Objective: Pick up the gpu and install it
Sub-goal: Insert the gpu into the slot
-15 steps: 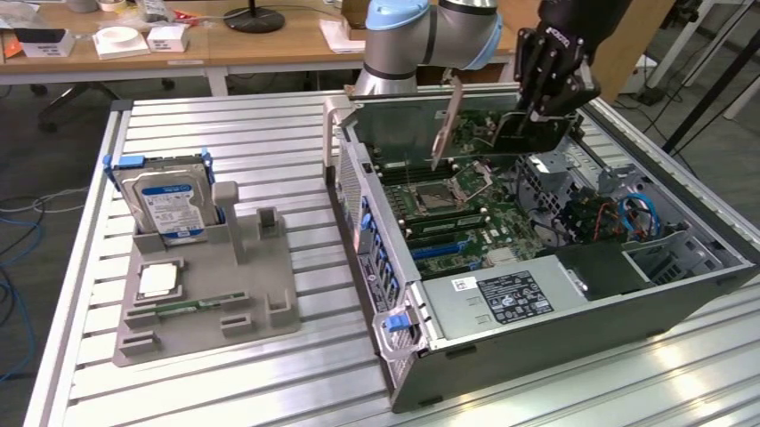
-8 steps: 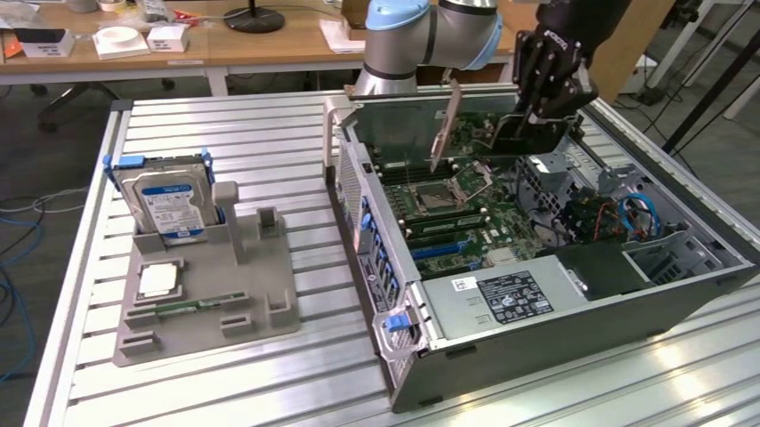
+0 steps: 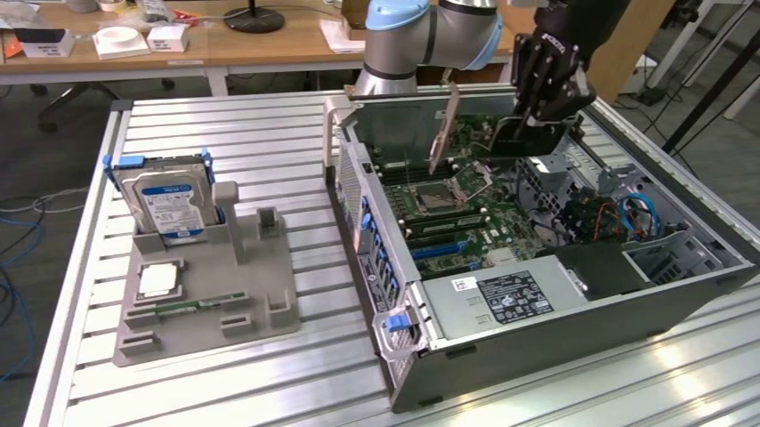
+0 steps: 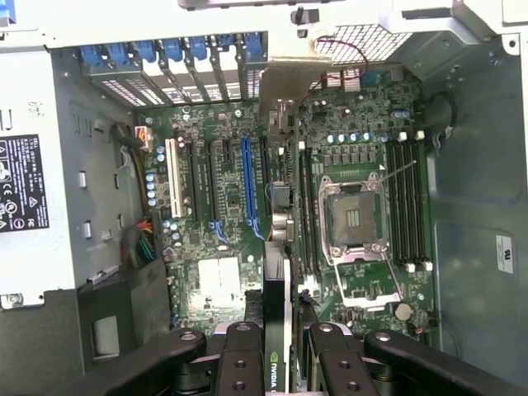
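The gpu [image 3: 442,133] is a thin black card with a long silver bracket at its end, held upright and edge-on above the open computer case [image 3: 356,205]. My gripper [image 3: 529,133] is shut on its black body. In the wrist view the gpu [image 4: 276,272] runs as a narrow strip between my fingers [image 4: 239,355], with a green logo near my gripper [image 4: 279,367]. It hangs over the motherboard [image 4: 206,272], between the blue slot [image 4: 247,181] and the processor socket [image 4: 356,216]. Whether its edge touches a slot I cannot tell.
A grey fixture [image 3: 220,276] at the exterior view's left holds the blue-labelled hard drive [image 3: 173,200], a processor chip [image 3: 158,280] and a green memory stick [image 3: 190,307]. The power supply [image 3: 505,294] fills the case's near end. Cables [image 3: 635,213] lie inside the case at the exterior view's right.
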`<state>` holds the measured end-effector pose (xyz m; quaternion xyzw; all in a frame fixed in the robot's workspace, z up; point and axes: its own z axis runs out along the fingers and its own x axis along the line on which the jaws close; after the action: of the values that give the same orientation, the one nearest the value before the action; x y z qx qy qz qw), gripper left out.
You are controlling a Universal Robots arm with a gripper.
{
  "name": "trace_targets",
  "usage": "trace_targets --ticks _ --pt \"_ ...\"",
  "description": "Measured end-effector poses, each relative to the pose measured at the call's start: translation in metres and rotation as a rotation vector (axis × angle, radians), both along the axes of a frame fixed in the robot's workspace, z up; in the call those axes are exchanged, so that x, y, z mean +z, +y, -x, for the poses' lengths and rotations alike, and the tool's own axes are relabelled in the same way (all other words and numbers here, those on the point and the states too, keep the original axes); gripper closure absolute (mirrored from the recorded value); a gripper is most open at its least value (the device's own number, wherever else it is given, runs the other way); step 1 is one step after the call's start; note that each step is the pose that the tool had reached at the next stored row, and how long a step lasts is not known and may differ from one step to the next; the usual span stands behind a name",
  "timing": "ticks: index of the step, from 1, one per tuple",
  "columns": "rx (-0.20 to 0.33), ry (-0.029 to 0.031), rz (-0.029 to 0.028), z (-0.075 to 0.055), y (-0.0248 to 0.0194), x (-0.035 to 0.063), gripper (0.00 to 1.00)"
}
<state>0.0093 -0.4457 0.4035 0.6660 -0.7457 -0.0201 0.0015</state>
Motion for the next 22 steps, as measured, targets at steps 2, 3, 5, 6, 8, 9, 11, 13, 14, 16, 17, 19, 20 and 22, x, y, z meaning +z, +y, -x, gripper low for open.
trace_targets --ticks 2,3,5,6,8,9,11,13,14,16,17,19,20,22 --pt "0.000 0.0000 0.0000 0.0002 0.0000 -0.0008 0.74" --pt "0.000 -0.0001 0.0000 0.0003 0.0000 -0.0012 0.74" --pt "0.000 -0.0001 0.0000 0.0005 0.0000 -0.0019 0.74" --pt "0.000 -0.0001 0.0000 0.0006 0.0000 -0.0023 0.74" --pt "0.000 -0.0002 0.0001 0.0008 0.0000 -0.0030 0.74" --pt "0.000 -0.0002 0.0001 0.0009 0.0000 -0.0034 0.74" --pt "0.000 -0.0003 0.0000 0.0011 0.0000 -0.0041 0.74" --pt "0.000 -0.0004 0.0001 0.0013 0.0000 -0.0048 0.74" --pt "0.000 -0.0004 0.0000 0.0014 0.0000 -0.0051 0.74" --pt "0.000 -0.0005 0.0001 0.0017 0.0000 -0.0058 0.74" --pt "0.000 -0.0006 0.0001 0.0018 0.0000 -0.0062 0.74" --pt "0.000 -0.0007 0.0001 0.0020 0.0000 -0.0069 0.74" --pt "0.000 -0.0007 0.0000 0.0021 0.0000 -0.0072 0.74" --pt "0.000 -0.0009 0.0001 0.0024 0.0000 -0.0079 0.74"
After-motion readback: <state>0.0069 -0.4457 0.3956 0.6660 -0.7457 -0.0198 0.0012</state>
